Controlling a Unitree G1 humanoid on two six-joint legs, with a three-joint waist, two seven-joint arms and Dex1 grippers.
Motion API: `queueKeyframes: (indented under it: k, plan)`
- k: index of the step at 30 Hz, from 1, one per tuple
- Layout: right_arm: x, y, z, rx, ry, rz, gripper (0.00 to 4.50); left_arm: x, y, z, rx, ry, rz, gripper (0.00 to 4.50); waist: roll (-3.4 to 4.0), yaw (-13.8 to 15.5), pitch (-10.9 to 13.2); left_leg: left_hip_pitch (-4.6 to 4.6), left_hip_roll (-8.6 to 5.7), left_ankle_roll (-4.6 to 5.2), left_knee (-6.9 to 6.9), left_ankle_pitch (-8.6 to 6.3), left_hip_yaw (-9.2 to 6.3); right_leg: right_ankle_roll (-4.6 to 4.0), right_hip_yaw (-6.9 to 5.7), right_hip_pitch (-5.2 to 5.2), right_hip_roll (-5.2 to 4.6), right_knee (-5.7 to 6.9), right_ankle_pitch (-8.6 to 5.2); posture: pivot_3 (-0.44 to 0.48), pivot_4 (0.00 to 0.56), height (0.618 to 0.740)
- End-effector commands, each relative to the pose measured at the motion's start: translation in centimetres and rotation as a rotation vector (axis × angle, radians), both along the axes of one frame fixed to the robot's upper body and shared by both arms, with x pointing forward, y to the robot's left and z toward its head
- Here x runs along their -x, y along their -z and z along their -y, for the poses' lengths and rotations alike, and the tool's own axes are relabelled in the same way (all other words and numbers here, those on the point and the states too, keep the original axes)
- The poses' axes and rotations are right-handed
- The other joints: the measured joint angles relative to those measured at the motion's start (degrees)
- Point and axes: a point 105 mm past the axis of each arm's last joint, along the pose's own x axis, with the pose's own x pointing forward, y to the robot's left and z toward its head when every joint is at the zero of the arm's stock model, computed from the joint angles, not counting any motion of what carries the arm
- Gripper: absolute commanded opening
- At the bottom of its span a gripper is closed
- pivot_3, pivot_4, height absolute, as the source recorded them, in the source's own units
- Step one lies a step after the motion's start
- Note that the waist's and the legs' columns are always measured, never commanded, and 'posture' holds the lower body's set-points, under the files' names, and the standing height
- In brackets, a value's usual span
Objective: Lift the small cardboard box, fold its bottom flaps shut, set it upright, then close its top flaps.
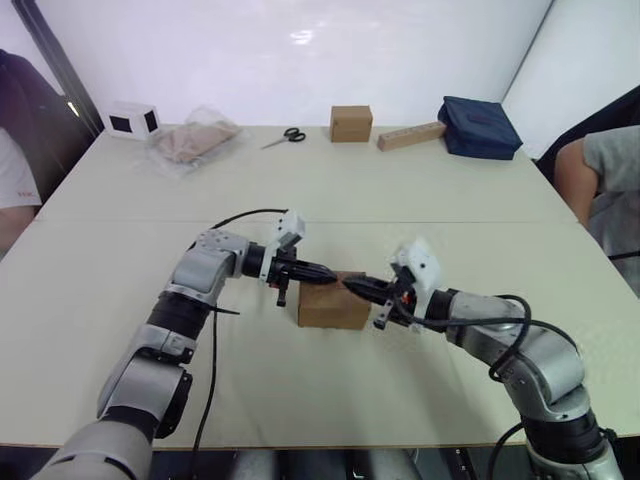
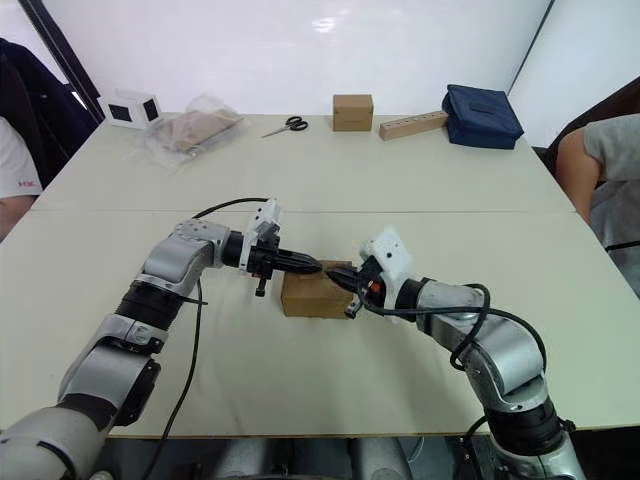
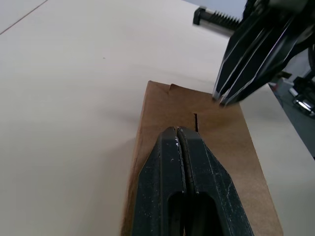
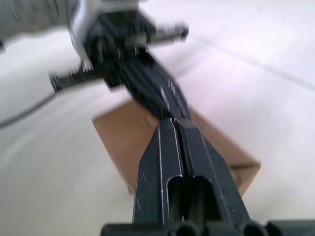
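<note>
The small cardboard box (image 1: 333, 306) stands on the table near its middle front, plain brown. Its top flaps (image 3: 206, 123) lie folded flat, meeting in a seam with a short slit. My left gripper (image 1: 328, 272) is shut, with nothing in it, its tips resting over the box's top from the left. From the right, my right gripper (image 1: 352, 284) is also shut and empty, its tips over the same top face and nearly meeting the left tips. In the left wrist view the right gripper's tips (image 3: 224, 98) hover above the far part of the top. The bottom flaps are hidden beneath the box.
At the table's far edge lie a smaller cardboard cube (image 1: 351, 123), a long tan block (image 1: 411, 136), a dark blue pouch (image 1: 479, 127), scissors (image 1: 285, 137), a plastic bag (image 1: 193, 141) and a white cube (image 1: 133, 119). People sit at the left (image 1: 12, 185) and right (image 1: 600, 170) edges.
</note>
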Motion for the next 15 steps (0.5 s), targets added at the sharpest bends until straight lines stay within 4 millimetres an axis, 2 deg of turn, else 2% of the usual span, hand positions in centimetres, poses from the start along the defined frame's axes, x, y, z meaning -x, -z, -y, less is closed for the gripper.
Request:
queueKeyframes:
  k: [1, 3, 5, 7, 11, 15]
  plan:
    - [-0.1, -0.8, 0.0, -0.008, 0.0, 0.029, 0.0, 0.1, 0.8, -0.3, -0.028, -0.018, -0.008, 0.02, 0.0, -0.01, 0.0, 0.01, 0.0, 0.0, 0.0, 0.0, 0.0, -0.02, 0.0, 0.0, 0.0, 0.0, -0.01, 0.0, 0.15, 0.74]
    - [-0.5, -1.2, 0.1, -0.009, 0.003, 0.04, 0.0, -0.1, -0.9, -0.1, 0.03, -0.027, 0.009, 0.02, 0.0, -0.01, 0.0, 0.01, 0.0, 0.0, 0.0, 0.0, 0.0, -0.12, 0.0, 0.0, 0.01, 0.0, -0.07, 0.0, 0.15, 0.74]
    - [-0.8, -2.2, 0.1, -0.025, -0.004, 0.066, 0.0, 0.1, -3.8, 0.0, 0.132, -0.022, -0.023, 0.02, 0.0, -0.11, 0.02, 0.0, 0.0, 0.0, 0.0, 0.0, 0.0, -0.11, 0.01, -0.01, 0.01, 0.0, -0.06, 0.0, 0.15, 0.74]
    - [-1.0, -2.9, -0.1, -0.037, -0.009, 0.082, 0.0, 0.5, -5.1, -0.1, 0.163, -0.016, -0.025, 0.02, 0.0, -0.15, 0.03, -0.07, 0.0, 0.0, 0.0, 0.0, 0.01, 0.02, 0.03, -0.09, 0.01, 0.01, 0.01, 0.0, 0.15, 0.74]
    - [-1.2, -2.2, -0.1, -0.033, -0.003, 0.062, 0.0, 1.0, -4.3, -0.6, 0.123, -0.031, -0.033, 0.02, 0.02, -0.1, 0.02, -0.05, 0.02, 0.0, -0.05, 0.0, -0.03, 0.07, -0.01, -0.09, 0.03, 0.02, 0.04, 0.0, 0.15, 0.74]
    - [-1.1, 0.5, -0.3, -0.005, 0.001, -0.008, 0.0, 1.3, -1.6, -1.1, 0.038, -0.055, -0.059, 0.02, 0.02, -0.09, 0.02, -0.05, 0.01, 0.01, -0.09, 0.0, 0.0, 0.07, -0.02, -0.09, 0.02, 0.0, 0.03, 0.0, 0.15, 0.74]
